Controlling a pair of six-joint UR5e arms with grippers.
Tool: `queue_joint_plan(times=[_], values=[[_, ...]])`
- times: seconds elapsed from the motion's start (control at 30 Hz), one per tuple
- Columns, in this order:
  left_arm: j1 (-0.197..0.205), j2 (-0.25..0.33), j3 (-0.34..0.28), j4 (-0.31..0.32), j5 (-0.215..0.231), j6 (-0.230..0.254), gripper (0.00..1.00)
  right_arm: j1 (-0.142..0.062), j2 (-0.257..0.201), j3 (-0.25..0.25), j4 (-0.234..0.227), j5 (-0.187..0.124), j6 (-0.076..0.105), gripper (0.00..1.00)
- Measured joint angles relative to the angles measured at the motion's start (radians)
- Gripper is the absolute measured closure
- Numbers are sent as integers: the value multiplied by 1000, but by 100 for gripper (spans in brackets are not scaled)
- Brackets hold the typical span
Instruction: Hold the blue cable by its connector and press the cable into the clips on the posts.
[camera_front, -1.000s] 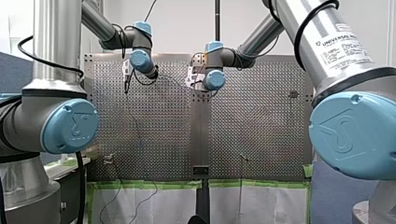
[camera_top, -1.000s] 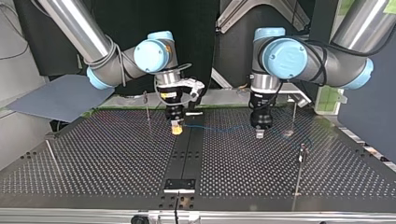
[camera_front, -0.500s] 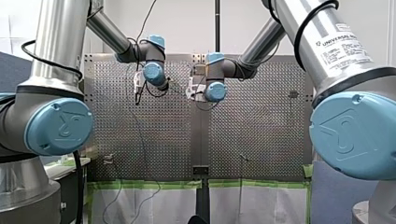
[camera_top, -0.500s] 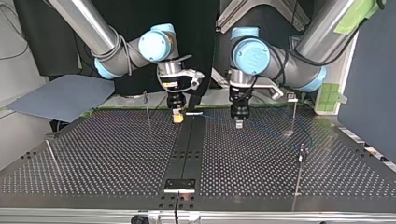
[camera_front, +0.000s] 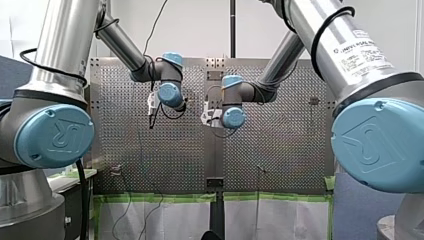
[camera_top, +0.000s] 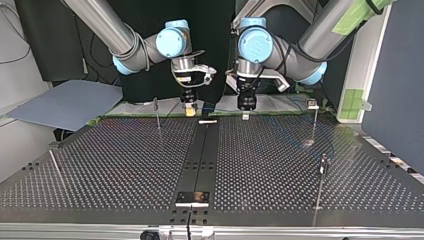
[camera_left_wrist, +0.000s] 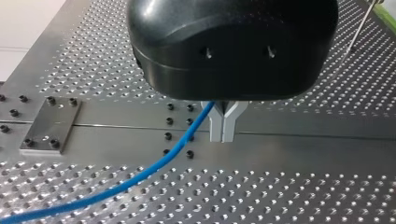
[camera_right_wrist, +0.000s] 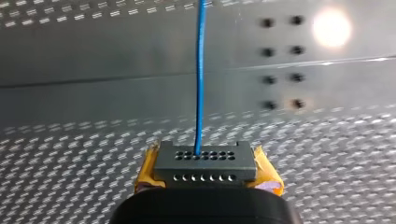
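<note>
Your right arm's end effector (camera_top: 189, 111) is clamped shut on the dark connector (camera_right_wrist: 205, 164). In the right wrist view its yellow pads (camera_right_wrist: 145, 170) press on both sides of the block. The blue cable (camera_right_wrist: 200, 79) leaves the connector's row of holes and runs straight ahead over the perforated surface (camera_top: 125, 165).

Your left arm's end effector (camera_left_wrist: 224, 126) has its two metal fingers closed, tips touching each other. The cable comes out from under the black housing just beside those fingers and trails away across the surface. You cannot tell from the left wrist view whether the fingers pinch it higher up or it only passes alongside.

In the top view both end effectors hang side by side at the far edge of the surface, either side of the dark centre strip (camera_top: 200, 160), and both are lifted off the surface. The cable shows only faintly there, running from the connector toward the view's right.

One thin post (camera_top: 157, 116) stands just beside the right end effector. Two more posts (camera_top: 314, 122) (camera_top: 321, 175) stand at the view's right. The cable's far end is held at the nearer of these two.
</note>
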Motion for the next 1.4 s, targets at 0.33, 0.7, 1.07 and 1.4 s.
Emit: queue_joint_plan(times=[0.33, 0.7, 1.07, 1.4], values=[[-5, -38, -52, 71, 18, 3, 100, -9, 30, 93, -93, 17, 7, 100], [-21, -134, -59, 162, 28, -10, 100, -22, 80, 188, -188, 39, 12, 100], [-18, -224, -111, 253, 29, -29, 100, -36, 170, 276, -279, 80, 33, 100], [-22, -320, -135, 323, 68, -27, 100, -63, 239, 293, -361, 80, 88, 100]])
